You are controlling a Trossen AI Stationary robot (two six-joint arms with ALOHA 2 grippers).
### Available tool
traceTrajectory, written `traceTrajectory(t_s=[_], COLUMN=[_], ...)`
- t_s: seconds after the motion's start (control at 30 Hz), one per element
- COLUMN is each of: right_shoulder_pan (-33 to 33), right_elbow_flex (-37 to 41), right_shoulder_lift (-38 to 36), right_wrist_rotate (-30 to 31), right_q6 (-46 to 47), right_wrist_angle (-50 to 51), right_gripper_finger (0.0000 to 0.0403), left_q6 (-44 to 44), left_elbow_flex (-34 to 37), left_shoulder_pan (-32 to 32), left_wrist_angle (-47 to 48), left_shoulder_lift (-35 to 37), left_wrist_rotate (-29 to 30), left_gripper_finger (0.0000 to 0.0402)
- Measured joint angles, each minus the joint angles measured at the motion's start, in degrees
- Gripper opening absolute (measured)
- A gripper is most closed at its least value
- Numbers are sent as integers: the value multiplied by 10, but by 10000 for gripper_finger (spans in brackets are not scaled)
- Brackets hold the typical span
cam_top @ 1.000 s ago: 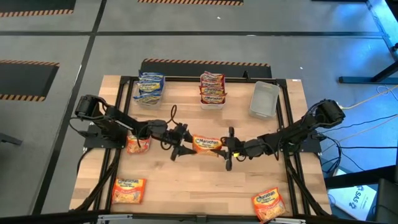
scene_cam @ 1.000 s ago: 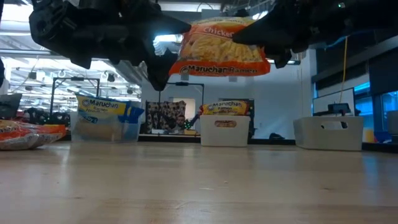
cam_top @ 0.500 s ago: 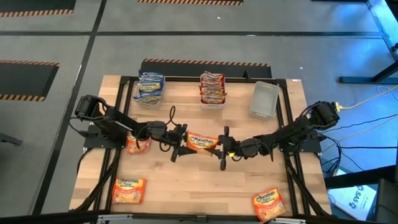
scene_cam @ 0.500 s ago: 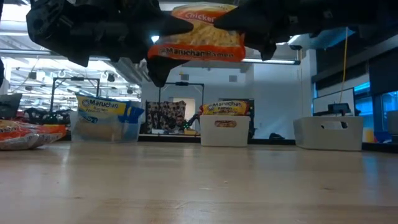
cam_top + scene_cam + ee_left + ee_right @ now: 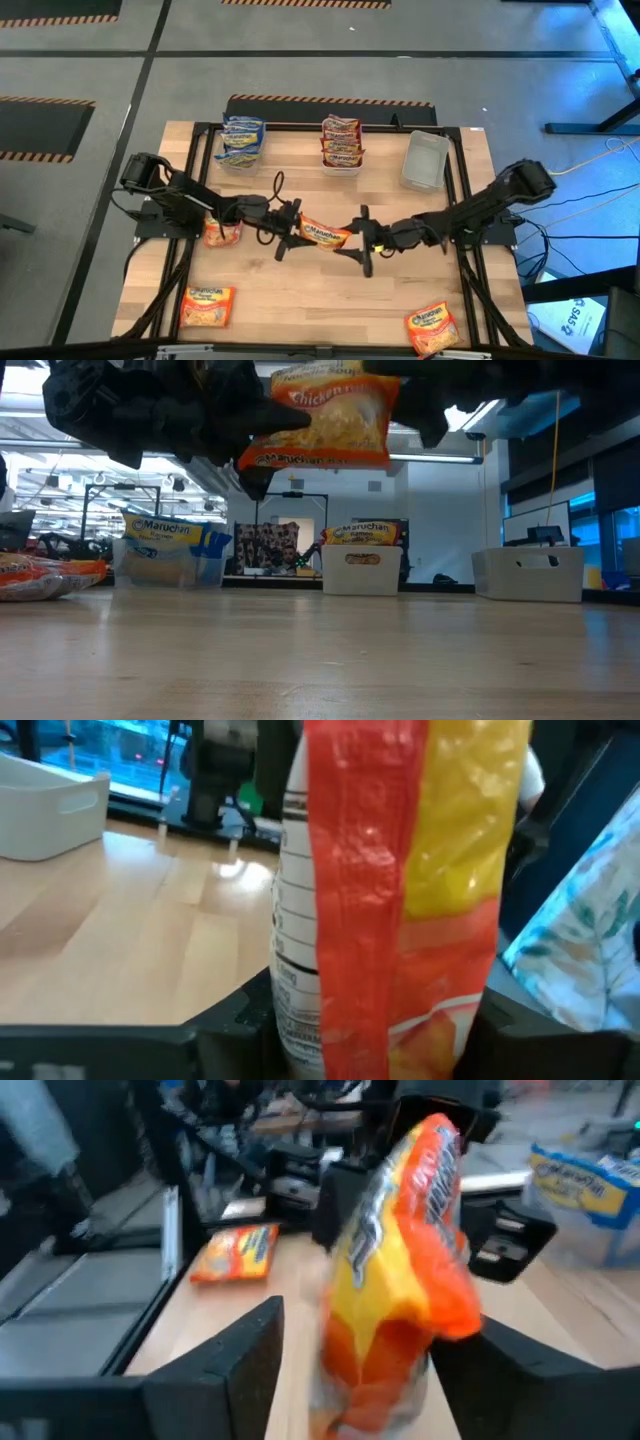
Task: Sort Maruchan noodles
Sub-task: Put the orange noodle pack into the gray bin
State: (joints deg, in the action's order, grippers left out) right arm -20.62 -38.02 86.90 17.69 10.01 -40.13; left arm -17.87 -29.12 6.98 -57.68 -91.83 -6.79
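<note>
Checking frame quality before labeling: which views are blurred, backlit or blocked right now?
Right wrist view: motion-smeared, the orange packet and background both soft. Left wrist view: the packet fills the frame, so close it blocks most of the table. Low view: both arms are dark silhouettes against bright ceiling lights; bins sharp. High view: evenly lit, crisp.

Wooden table (image 5: 300,300) on grey floor (image 5: 80,70) with black-yellow hazard tape (image 5: 330,101) at 12 o'clock. Three clear bins along far edge: one at 11 o'clock (image 5: 240,158), one at 12 (image 5: 341,165), one at 1 (image 5: 424,160). Cables (image 5: 590,190) at 3 o'clock. Black frame (image 5: 462,190) rims the table.
</note>
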Motion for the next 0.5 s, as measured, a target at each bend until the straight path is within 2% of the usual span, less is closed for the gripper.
traceTrajectory(t_s=[0.13,0.23,0.33,0.5], right_shoulder_pan=[0,1,9,33], right_elbow_flex=[0,0,-12,-89], right_shoulder_lift=[-69,-86,-73,-4], right_wrist_rotate=[13,23,21,-33], right_q6=[43,46,46,46], right_wrist_angle=[112,103,110,173], right_gripper_finger=[236,236,236,236], left_q6=[40,77,107,118], left_elbow_flex=[0,0,0,0], left_shoulder_pan=[2,12,26,33], left_wrist_angle=[44,85,106,103], left_shoulder_lift=[0,0,0,0], left_wrist_rotate=[5,38,70,85], left_gripper_finger=[161,161,161,161])
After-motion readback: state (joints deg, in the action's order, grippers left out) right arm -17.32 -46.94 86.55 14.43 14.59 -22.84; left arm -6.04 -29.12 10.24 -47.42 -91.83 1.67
